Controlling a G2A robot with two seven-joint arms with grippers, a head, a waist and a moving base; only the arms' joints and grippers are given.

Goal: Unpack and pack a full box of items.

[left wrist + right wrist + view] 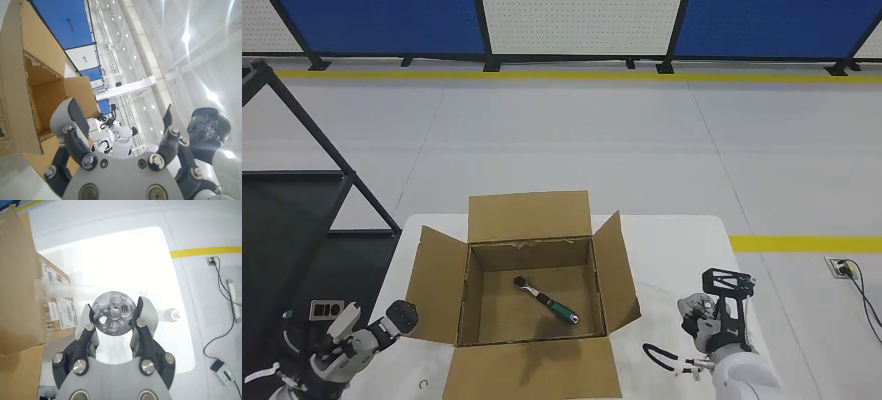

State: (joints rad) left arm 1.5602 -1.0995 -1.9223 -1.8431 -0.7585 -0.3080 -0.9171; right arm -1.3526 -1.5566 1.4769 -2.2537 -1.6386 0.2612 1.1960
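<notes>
An open cardboard box [437, 285] stands in the middle of the white table [672, 240], flaps spread out. A ratchet wrench with a green handle [546, 299] lies on the box floor. My right gripper [114, 310] is shut on a round grey metal gear part [113, 318], held above the table to the right of the box [17, 294]. In the top view that gripper [699, 312] sits near the table's front right. My left gripper [121, 113] is open and empty, tilted upward beside the box's left flap [11, 75]; the top view has it [392, 322] at the front left.
A small white spray bottle [171, 314] lies on the table beyond the right gripper. Past the table's right edge, the floor holds a cable [217, 321], a wall socket [211, 261] and a power adapter [224, 373]. A black frame [302, 130] stands left of the table.
</notes>
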